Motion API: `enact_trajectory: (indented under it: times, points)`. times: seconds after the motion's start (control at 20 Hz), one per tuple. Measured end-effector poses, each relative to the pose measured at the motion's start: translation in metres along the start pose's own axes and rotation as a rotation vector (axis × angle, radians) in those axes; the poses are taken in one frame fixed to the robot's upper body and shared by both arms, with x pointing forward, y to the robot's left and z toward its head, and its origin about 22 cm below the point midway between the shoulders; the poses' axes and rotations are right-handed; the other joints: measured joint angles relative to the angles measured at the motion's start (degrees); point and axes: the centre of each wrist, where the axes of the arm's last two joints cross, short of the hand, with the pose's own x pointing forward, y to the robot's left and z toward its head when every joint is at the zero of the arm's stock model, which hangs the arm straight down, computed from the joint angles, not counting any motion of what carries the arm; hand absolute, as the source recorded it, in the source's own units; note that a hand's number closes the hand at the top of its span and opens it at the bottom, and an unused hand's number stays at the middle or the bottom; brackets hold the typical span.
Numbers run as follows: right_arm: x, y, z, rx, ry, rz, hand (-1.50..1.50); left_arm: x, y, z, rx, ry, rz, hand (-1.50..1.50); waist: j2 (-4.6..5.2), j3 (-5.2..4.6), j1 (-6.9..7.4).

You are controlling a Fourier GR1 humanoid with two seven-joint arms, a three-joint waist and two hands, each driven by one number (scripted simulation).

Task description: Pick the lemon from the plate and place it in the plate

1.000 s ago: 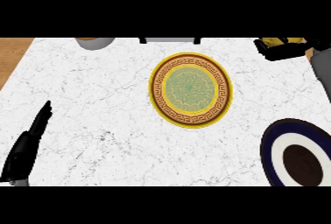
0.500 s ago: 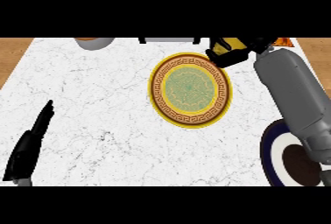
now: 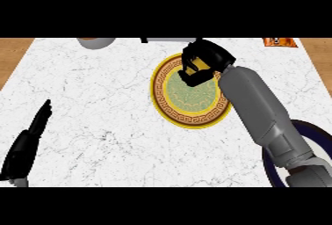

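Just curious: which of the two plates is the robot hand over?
The yellow patterned plate mid-counter; the right robot hand is over its top rim. The dark blue plate sits at the right edge.

Two plates (image 3: pixel 170 103) (image 3: pixel 310 128), one lemon (image 3: pixel 191 70), two hands (image 3: pixel 206 59) (image 3: pixel 26 145).

Right hand (image 3: pixel 202 61) clutching lemon (image 3: pixel 191 69) over gold plate (image 3: pixel 170 110), left hand (image 3: pixel 26 145) resting

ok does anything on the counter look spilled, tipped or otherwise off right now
Nothing stands out. The gold-rimmed plate lies flat, and the right robot hand is curled round a yellow lemon over its far rim. The left robot hand rests open at the left edge.
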Motion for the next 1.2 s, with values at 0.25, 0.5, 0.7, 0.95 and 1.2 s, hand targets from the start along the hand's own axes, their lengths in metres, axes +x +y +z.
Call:
enact_trajectory:
  times: [0.25, 0.5, 0.7, 0.95, 1.2]
  points:
    - [-0.003, 0.034, -0.008, -0.014, 0.115, -0.076, -1.5, 0.002, -0.001, 0.002, -0.004, -0.004, 0.001, 0.0, 0.05, 0.01, 0.19]
    - [-0.008, 0.044, -0.009, -0.057, 0.119, -0.14, -1.5, -0.001, -0.005, 0.007, -0.002, 0.002, -0.001, 0.0, 0.07, 0.03, 0.12]
    - [-0.013, 0.032, -0.006, -0.178, 0.092, -0.265, -1.5, -0.002, -0.005, 0.006, -0.003, -0.004, 0.002, 0.0, 0.17, 0.04, 0.17]
    - [-0.03, -0.002, 0.008, -0.342, 0.134, -0.392, -1.5, 0.001, -0.006, 0.001, -0.004, -0.009, 0.001, 0.0, 0.25, 0.04, 0.17]
    - [-0.064, -0.037, 0.043, -0.46, 0.148, -0.548, -1.5, 0.004, -0.01, -0.005, -0.001, -0.015, 0.0, 0.0, 0.53, 0.08, 0.42]
